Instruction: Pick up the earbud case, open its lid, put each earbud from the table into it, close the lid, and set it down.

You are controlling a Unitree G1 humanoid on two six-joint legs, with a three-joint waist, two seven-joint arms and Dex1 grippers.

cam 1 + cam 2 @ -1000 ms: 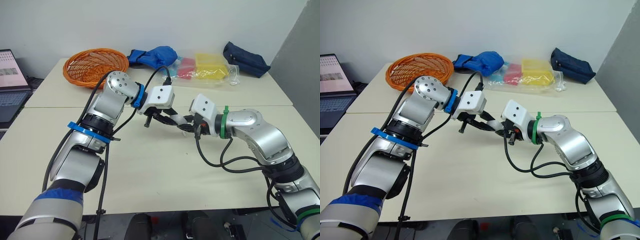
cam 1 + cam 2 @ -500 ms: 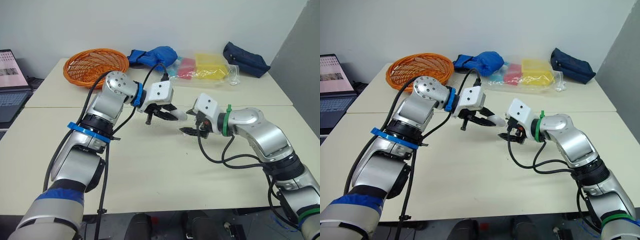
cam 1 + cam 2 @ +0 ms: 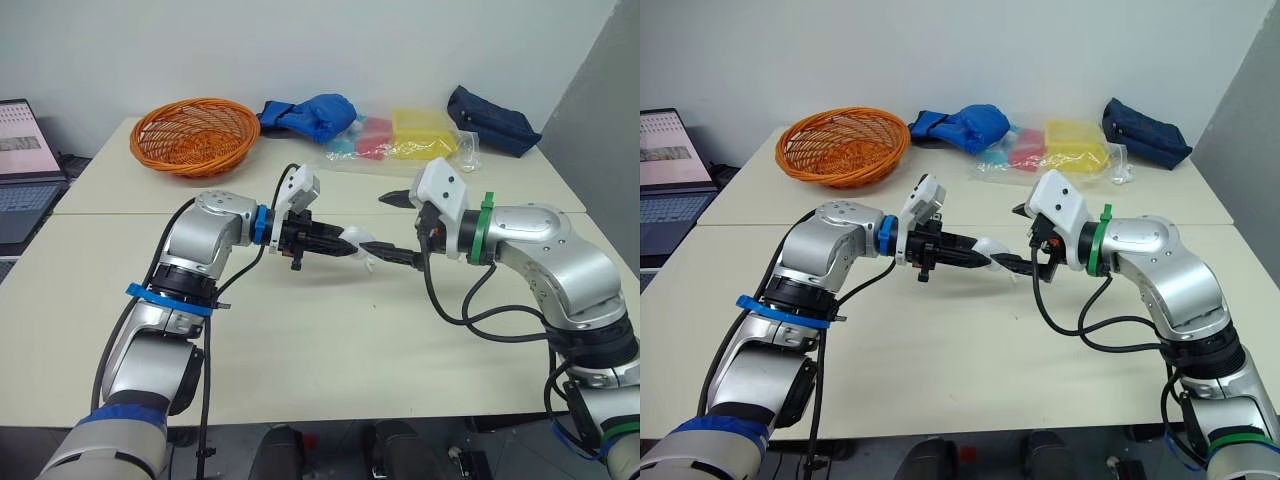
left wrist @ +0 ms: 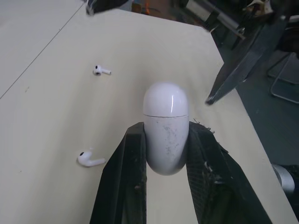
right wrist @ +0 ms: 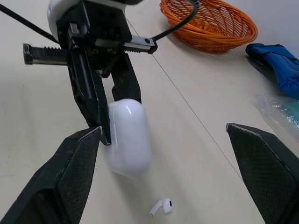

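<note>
Left gripper clamping earbud case by its base; right gripper spread wide. Best to hook one fingertip under lid seam.

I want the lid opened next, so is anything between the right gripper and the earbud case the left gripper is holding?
Nothing visible. The left gripper is shut on the earbud case, its closed lid end free; the open right gripper faces it across clear air. The earbuds lie on the table below, off that path.
</note>
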